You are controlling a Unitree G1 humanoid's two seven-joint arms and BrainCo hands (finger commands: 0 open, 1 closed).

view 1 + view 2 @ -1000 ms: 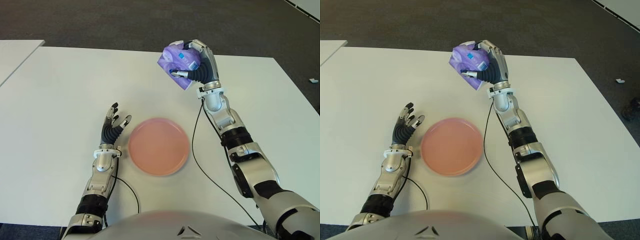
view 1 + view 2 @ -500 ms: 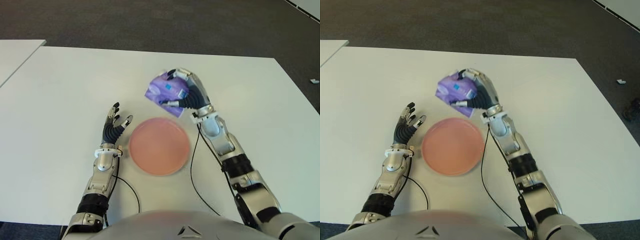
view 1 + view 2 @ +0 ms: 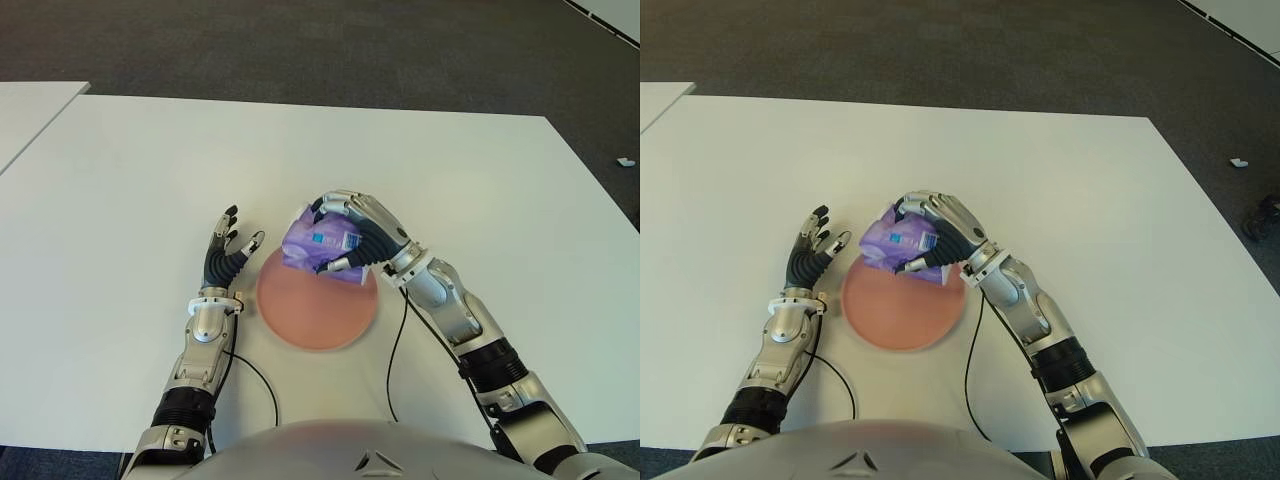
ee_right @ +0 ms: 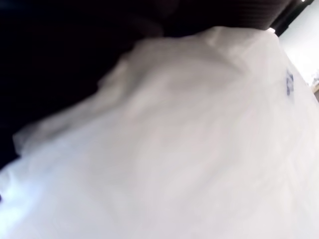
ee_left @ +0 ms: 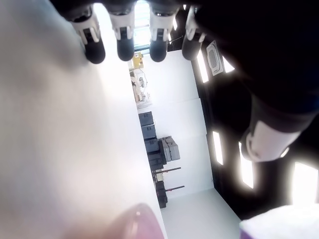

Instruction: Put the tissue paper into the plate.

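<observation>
A purple tissue pack [image 3: 318, 245] with a small blue label is held in my right hand [image 3: 352, 238], whose fingers are curled around it. The pack hangs over the far edge of the round pink plate [image 3: 315, 310], which lies on the white table [image 3: 120, 180] in front of me. Whether the pack touches the plate I cannot tell. The right wrist view is filled by the pale pack [image 4: 189, 149] close up. My left hand [image 3: 226, 250] shows just left of the plate, fingers spread and holding nothing.
A second white table [image 3: 30, 110] stands at the far left, separated by a narrow gap. Dark carpet [image 3: 300, 45] lies beyond the table's far edge. A black cable [image 3: 392, 350] runs along my right forearm near the plate.
My right hand has carried the tissue pack from high over the far table down and toward me, to the plate's far edge. The left hand has stayed put.
</observation>
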